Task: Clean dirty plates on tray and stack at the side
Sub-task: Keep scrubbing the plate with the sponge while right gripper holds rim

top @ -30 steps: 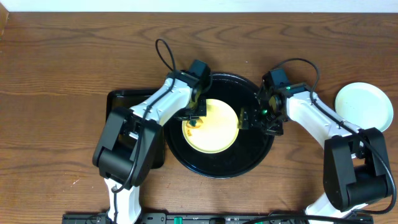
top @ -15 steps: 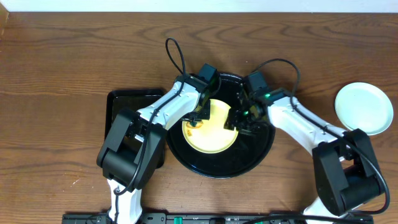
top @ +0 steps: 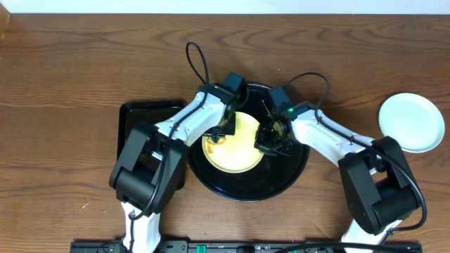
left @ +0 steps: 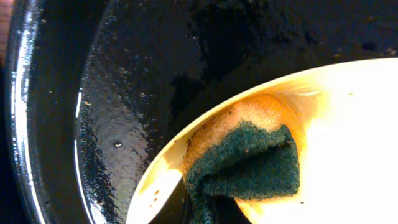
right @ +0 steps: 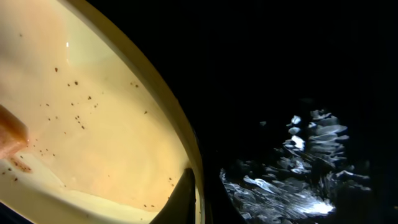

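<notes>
Between the two sets of fingers we find the yellow plate (top: pixel 235 144), lying flat in the round black tray (top: pixel 281 186) and dotted with brown specks. At its right edge the right fingers (top: pixel 267 140) are closed on the plate's rim; the right wrist view shows one fingertip on the inner side of that rim. On the plate's opposite side, the left fingers (top: pixel 223 133) are closed tight on a sponge (left: pixel 249 165), green face up. It presses on the plate just inside the rim, where an orange-brown smear shows. Well out beyond the right fingers, a pale plate (top: pixel 411 121) rests alone on the desk (top: pixel 70 63). Behind the left fingers, under that arm, sits a rectangular black tray (top: pixel 133 126).
</notes>
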Robot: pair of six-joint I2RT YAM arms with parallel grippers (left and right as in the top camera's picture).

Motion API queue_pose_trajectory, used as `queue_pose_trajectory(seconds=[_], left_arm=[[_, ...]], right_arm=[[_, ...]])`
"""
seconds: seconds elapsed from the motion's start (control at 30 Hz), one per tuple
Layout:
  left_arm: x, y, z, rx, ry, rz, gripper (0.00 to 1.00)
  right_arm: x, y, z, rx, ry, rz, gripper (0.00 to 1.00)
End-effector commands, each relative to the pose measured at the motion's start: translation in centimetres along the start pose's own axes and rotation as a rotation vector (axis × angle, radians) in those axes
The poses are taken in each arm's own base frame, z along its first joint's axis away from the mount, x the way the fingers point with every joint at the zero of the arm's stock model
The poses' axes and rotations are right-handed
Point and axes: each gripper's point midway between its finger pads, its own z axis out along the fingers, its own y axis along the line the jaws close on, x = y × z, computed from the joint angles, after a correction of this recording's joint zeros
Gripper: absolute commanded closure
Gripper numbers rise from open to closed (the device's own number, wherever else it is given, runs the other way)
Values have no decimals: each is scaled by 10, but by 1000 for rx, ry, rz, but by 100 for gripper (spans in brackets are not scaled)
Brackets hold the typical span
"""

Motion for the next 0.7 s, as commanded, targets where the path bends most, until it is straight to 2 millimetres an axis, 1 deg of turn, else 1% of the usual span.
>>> queue_pose_trajectory(seconds=[0.0, 0.2, 0.3, 0.43, 0.5, 0.6, 0.67], left_arm=[[49, -2, 43, -13, 193, 45, 93], [50, 1, 40, -22, 203, 66, 93], [46, 5, 37, -50, 192, 83, 92], [34, 18, 28, -138, 148, 95, 93], [25, 23, 20, -184, 124, 104, 93], [13, 26, 6, -230, 90, 113, 93], [6, 23, -2, -231, 72, 124, 92]], right_arm=[[21, -12, 44, 63, 93, 17, 99], [17, -15, 43, 66, 86, 25, 98], [15, -19, 41, 70, 88, 34, 98], [11, -24, 40, 72, 90, 37, 98], [10, -25, 39, 71, 90, 33, 99], [9, -26, 39, 70, 88, 34, 98], [8, -26, 38, 69, 88, 34, 99]])
